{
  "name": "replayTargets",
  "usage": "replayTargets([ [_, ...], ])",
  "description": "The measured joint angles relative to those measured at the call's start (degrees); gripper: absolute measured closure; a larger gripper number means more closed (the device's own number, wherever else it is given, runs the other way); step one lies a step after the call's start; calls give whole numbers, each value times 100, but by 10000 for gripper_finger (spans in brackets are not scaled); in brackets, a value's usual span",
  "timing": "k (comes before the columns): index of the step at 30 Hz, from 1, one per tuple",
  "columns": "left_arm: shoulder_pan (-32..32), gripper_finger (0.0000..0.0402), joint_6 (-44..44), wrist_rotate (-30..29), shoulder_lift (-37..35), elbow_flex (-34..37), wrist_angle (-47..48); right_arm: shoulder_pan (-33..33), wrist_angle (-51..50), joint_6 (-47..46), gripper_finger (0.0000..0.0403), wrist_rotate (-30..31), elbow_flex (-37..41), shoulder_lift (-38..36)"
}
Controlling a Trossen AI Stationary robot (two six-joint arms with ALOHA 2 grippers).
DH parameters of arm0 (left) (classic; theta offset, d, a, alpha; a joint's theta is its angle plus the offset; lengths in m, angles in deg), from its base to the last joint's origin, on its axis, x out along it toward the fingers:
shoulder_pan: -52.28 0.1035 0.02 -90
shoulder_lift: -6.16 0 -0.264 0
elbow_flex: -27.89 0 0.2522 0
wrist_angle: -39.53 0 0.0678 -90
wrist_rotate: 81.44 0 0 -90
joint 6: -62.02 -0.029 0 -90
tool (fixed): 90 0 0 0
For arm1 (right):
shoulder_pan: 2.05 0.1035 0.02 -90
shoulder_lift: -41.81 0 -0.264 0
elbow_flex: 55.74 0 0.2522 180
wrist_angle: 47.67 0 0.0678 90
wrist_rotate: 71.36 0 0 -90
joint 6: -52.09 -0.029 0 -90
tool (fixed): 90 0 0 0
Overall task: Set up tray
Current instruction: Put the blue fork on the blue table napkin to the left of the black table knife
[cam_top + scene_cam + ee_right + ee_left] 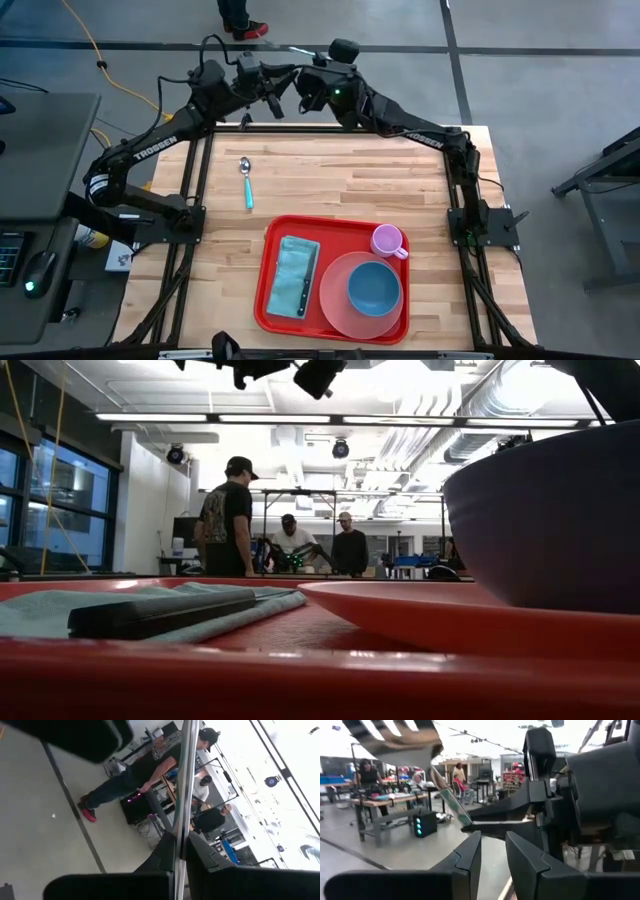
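The large red plastic tray is sitting lower centre, already carrying napkin, knife, plate, bowl and cup; the teal-handled spoon is lying outside upper left. Both grippers are hovering at top: left gripper slightly parted, empty; right gripper closed, holding a fork.

grey floor, ceiling strip lights, tall windows, distant workbenches

I see a pale, smooth wooden surface of joined strips, a glossy red plastic tray, a soft teal cloth under a matt dark knife handle, and a spoon with a shiny metal bowl
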Motion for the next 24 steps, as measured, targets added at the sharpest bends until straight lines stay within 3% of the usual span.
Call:
replayTargets([
  [8, 0, 277, 44, 136, 52, 0, -688, 123, -68, -2, 403, -211, 0, -75],
  [24, -2, 277, 171, 162, 95, 0, -687, 206, -70, 66, 403, -112, 0, -75],
])
